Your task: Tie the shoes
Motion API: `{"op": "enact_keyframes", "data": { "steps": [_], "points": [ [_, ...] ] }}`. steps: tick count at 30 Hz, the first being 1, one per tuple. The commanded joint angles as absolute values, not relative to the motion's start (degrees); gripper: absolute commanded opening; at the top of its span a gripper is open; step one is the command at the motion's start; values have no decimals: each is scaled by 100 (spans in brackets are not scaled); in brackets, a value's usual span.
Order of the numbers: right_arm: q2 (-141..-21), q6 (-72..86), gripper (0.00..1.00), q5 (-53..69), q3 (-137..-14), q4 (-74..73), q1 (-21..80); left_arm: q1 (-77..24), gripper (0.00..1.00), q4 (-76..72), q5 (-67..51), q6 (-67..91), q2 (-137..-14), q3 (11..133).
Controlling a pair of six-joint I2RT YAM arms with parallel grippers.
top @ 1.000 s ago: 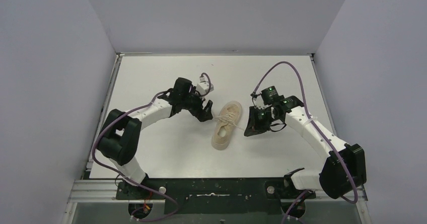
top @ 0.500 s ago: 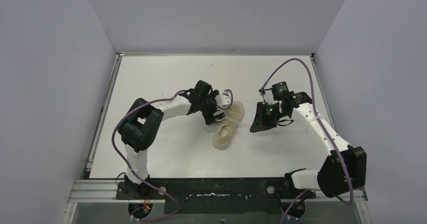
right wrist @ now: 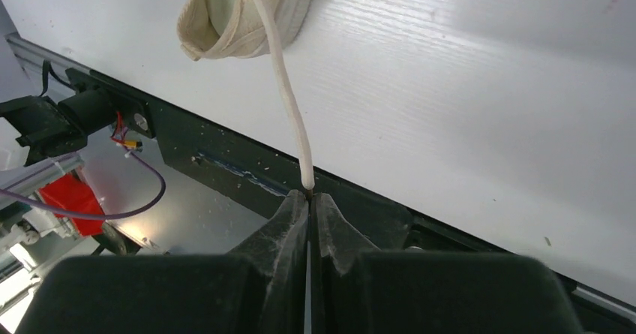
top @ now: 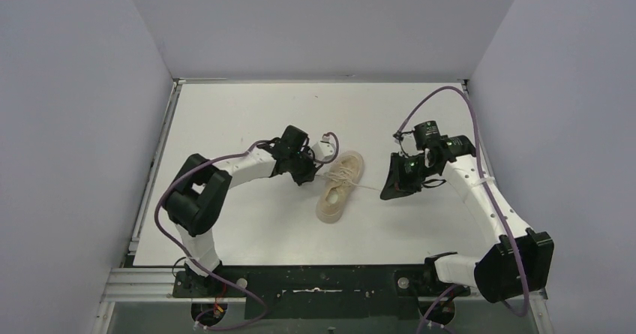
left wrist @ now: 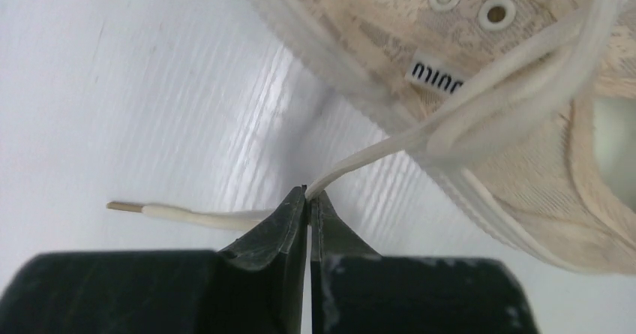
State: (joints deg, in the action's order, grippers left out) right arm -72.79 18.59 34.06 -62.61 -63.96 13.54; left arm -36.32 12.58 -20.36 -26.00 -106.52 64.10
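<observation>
Now that the left tool has closed on the left lace, both laces are held, as the right tool pinches the right lace. The shoe lies on the bench between them, ready for crossing, I think.

The only lettering that can be read stands on a small white rectangular fabric tag sewn to the side of the cream-beige low-top canvas sneaker, and it shows in the left wrist view alone. It is one short word in dark lower-case letters, something like "miniu" - the strokes are small and run together, so the exact spelling cannot be told. The top and right wrist views show no writing, number or sign clear enough to read.
</observation>
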Motion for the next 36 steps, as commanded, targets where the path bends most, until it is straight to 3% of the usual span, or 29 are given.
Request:
{"op": "enact_keyframes", "data": {
  "steps": [1,10,18,25,36],
  "points": [
    [-6872,1831,0,2817,-6642,-6984,1115,-3375,0,1693,-1499,-777,-9537,6346],
    [-7126,2042,0,2010,-6674,-7653,270,-3069,0,3786,-462,1965,-8475,6117],
    [-7709,2974,0,-1128,-6477,-6933,-302,-2459,0,3544,-867,2840,-8933,6045],
    [-8887,3639,0,-1761,-6525,-6194,-707,-1810,0,4135,-1201,2852,-9637,6418],
    [-10052,3693,0,-2339,-7059,-5810,-699,-1731,0,3922,-1631,2978,-9040,5524]
  ]
}}
